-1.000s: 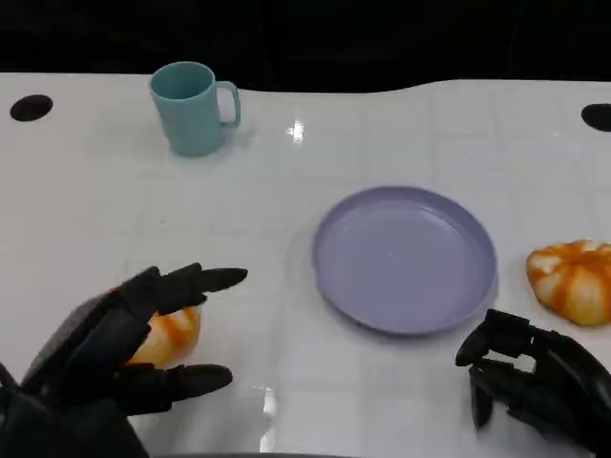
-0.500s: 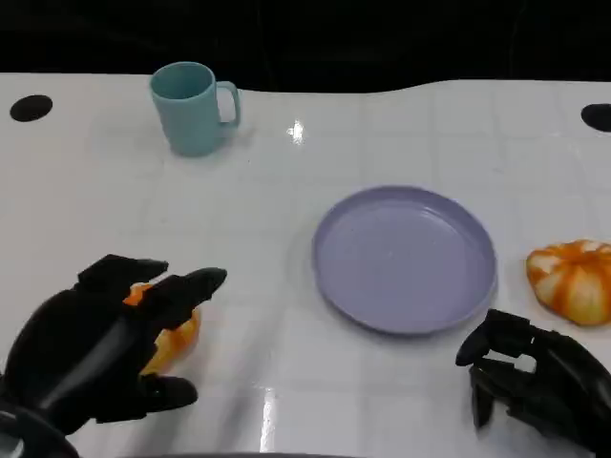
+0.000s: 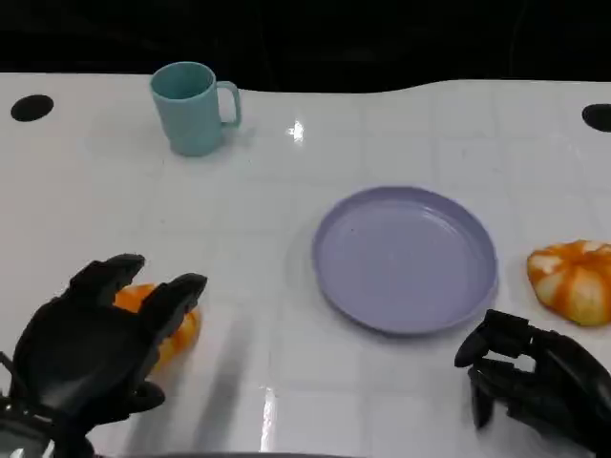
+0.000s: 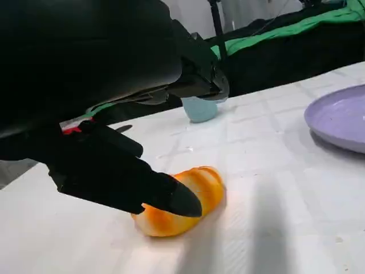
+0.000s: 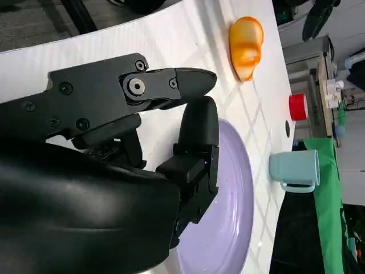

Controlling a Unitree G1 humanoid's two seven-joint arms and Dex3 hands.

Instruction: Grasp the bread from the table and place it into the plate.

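- The bread lies on the white worktop at the near left, well apart from the plate.
- The left hand is just over the bread, fingers spread wide open; it does not grip it yet.
- The lilac plate sits at the centre, nothing on it.
- The right hand rests near the plate's right edge, fingers curled in on nothing.
- A second bread roll lies at the right edge; a teal mug stands at the far left.

Lab: white test table, green backdrop cloth.
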